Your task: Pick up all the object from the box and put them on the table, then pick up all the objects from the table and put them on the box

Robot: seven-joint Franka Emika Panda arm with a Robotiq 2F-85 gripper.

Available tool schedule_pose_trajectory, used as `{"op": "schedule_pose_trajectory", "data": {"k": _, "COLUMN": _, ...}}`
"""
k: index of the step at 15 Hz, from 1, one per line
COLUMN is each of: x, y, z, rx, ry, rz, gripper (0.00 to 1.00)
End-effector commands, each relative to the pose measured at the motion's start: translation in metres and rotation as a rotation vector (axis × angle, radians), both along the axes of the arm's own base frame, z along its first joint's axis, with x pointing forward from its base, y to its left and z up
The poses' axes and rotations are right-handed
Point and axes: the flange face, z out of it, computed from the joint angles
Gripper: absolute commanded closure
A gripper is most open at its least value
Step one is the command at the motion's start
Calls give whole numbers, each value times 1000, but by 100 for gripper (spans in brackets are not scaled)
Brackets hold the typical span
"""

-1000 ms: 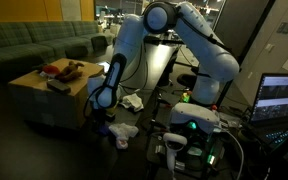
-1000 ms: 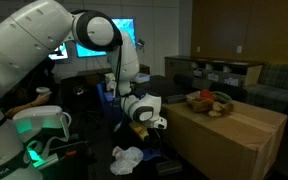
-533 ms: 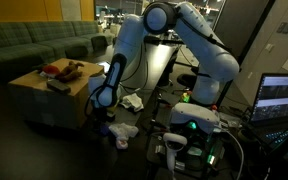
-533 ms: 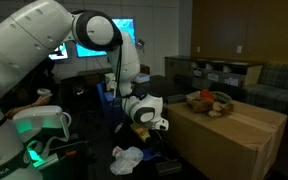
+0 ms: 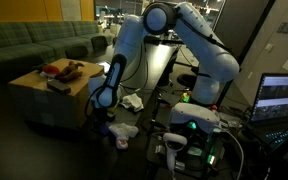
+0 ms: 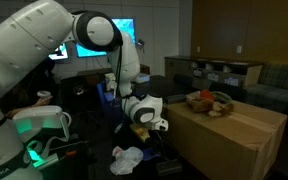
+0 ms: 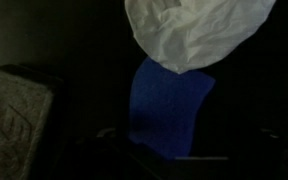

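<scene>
On top of the box (image 5: 46, 100), in both exterior views, sits a small heap of red and brown items (image 6: 208, 102), with a dark block (image 5: 59, 85) beside them near the edge facing the arm. The box stands just beside the bench (image 5: 156, 70), whose black top shows little detail in this light.

The arm (image 5: 199, 40) reaches down between box and bench. Its fingers (image 6: 152, 130) hang low beside the box wall, spread wide and gripping nothing.

Below them a crumpled white plastic bag (image 5: 122, 131) lies on the dark surface; a second white piece (image 5: 132, 101) lies a little further back. In the wrist view a white plastic bag (image 7: 199, 30) overlaps the top edge of a blue cloth (image 7: 169, 105), and a grey block (image 7: 19, 120) stands to one side, apart from both. Whether the fingers touch the blue cloth cannot be told.

Surroundings: a green sofa (image 5: 34, 40) behind the box, a lit laptop (image 5: 284, 98) and a bright monitor (image 6: 109, 35).
</scene>
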Motion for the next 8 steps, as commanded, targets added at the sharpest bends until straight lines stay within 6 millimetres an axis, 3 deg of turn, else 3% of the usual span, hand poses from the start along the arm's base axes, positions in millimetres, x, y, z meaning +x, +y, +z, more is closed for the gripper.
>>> {"op": "schedule_pose_trajectory", "data": {"k": 1, "x": 5, "y": -4, "z": -8, "rx": 0, "ry": -2, "rz": 0, "gripper": 0}}
{"op": "schedule_pose_trajectory", "data": {"k": 8, "x": 8, "y": -5, "z": -24, "rx": 8, "ry": 13, "rz": -8, "gripper": 0}}
